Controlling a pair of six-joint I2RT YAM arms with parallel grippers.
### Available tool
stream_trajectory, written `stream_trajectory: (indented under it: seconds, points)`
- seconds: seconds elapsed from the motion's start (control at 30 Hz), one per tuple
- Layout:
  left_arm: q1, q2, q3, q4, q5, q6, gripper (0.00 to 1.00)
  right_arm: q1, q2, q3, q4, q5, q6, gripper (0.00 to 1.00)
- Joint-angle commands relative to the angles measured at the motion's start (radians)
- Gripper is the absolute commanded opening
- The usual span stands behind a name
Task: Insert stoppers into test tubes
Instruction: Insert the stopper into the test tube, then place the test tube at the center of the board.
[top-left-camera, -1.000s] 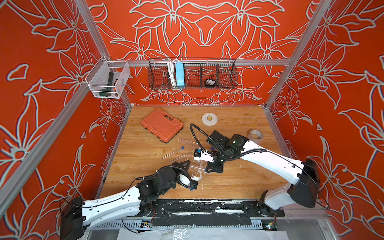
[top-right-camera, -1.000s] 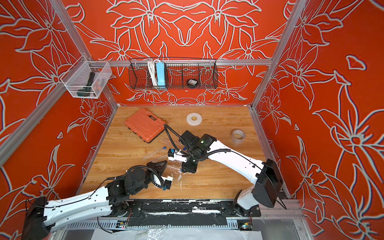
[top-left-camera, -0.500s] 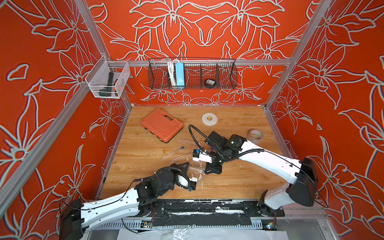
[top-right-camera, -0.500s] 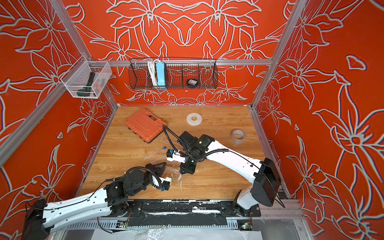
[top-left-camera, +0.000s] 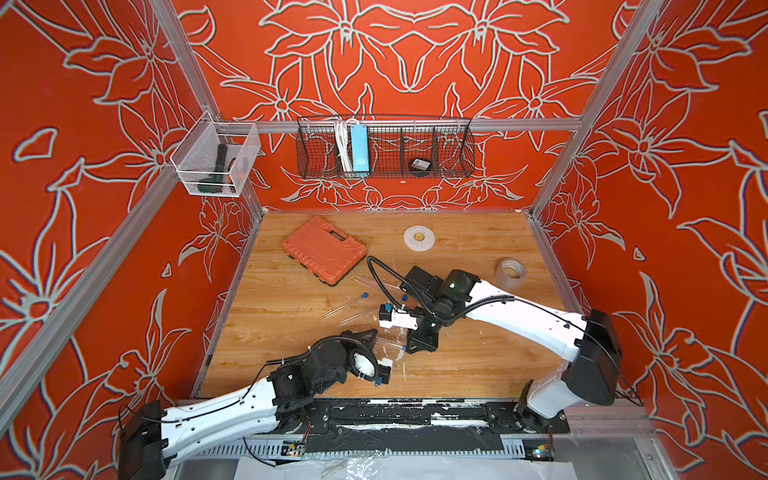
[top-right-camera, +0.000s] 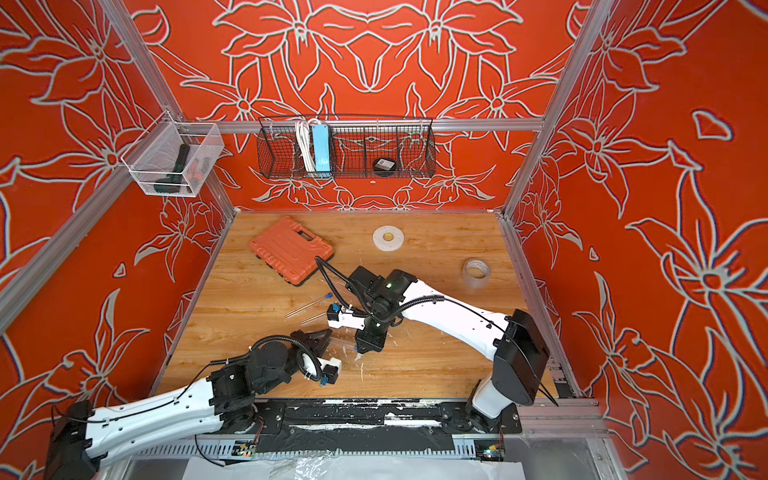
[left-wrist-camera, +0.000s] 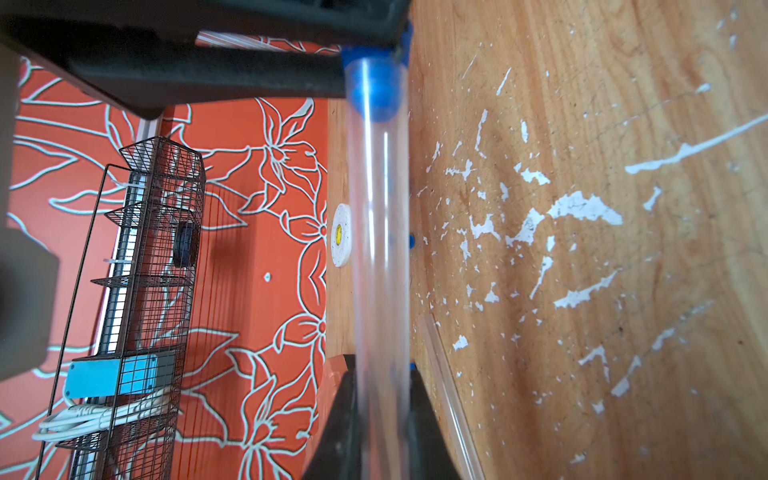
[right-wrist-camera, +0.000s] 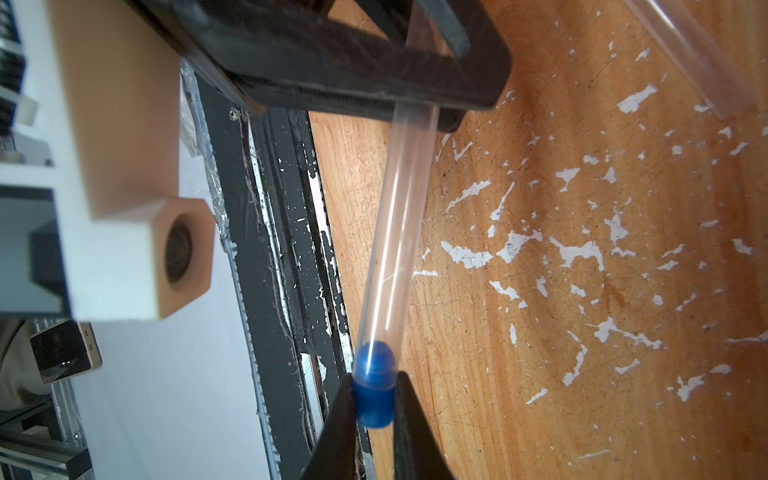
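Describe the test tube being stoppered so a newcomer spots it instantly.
Start at the front middle of the wooden table. A clear test tube spans two grippers: the left gripper clamps its body, the right gripper pinches the blue stopper in its mouth. The other tubes lie loose on the wood.

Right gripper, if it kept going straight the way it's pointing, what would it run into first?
Likely the rim of the test tube: the right gripper pinches the blue stopper seated in its mouth. Further along, the left gripper holds the tube.
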Motion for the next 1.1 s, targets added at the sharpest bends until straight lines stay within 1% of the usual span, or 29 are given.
stream_trajectory:
  seconds: [0.0, 0.13, 0.27, 0.4, 0.43, 0.53, 0.6, 0.7, 0.8, 0.93, 1.07]
  points:
    - [-0.046, -0.017, 0.036, 0.192, 0.310, 0.004, 0.00, 0.030, 0.008, 0.087, 0.516, -0.110, -0.007, 0.03]
    - [-0.046, -0.025, 0.034, 0.143, 0.247, 0.045, 0.00, 0.025, -0.035, 0.040, 0.501, -0.050, -0.018, 0.05]
    - [-0.046, -0.017, 0.042, 0.080, 0.157, 0.102, 0.00, 0.002, -0.096, -0.025, 0.464, -0.012, -0.024, 0.11]
    - [-0.043, 0.033, 0.085, -0.025, 0.030, 0.112, 0.00, -0.024, -0.183, -0.092, 0.401, 0.028, -0.030, 0.24]
    - [-0.038, 0.052, 0.107, -0.081, 0.010, 0.100, 0.00, -0.032, -0.206, -0.110, 0.385, 0.039, -0.028, 0.30]
    - [-0.011, 0.100, 0.152, -0.187, -0.035, 0.041, 0.00, -0.062, -0.292, -0.174, 0.360, 0.056, -0.005, 0.42]
    - [0.015, 0.114, 0.166, -0.225, -0.024, -0.001, 0.00, -0.080, -0.356, -0.222, 0.374, 0.044, 0.024, 0.49]
    - [0.053, 0.138, 0.193, -0.275, -0.004, -0.063, 0.00, -0.113, -0.450, -0.292, 0.432, -0.001, 0.091, 0.53]
    - [0.112, 0.177, 0.232, -0.333, 0.034, -0.126, 0.00, -0.176, -0.529, -0.354, 0.498, -0.013, 0.184, 0.53]
    - [0.206, 0.226, 0.284, -0.409, 0.131, -0.193, 0.00, -0.291, -0.598, -0.433, 0.568, -0.020, 0.319, 0.50]
    - [0.321, 0.278, 0.306, -0.447, 0.232, -0.230, 0.00, -0.329, -0.619, -0.472, 0.568, 0.001, 0.349, 0.49]
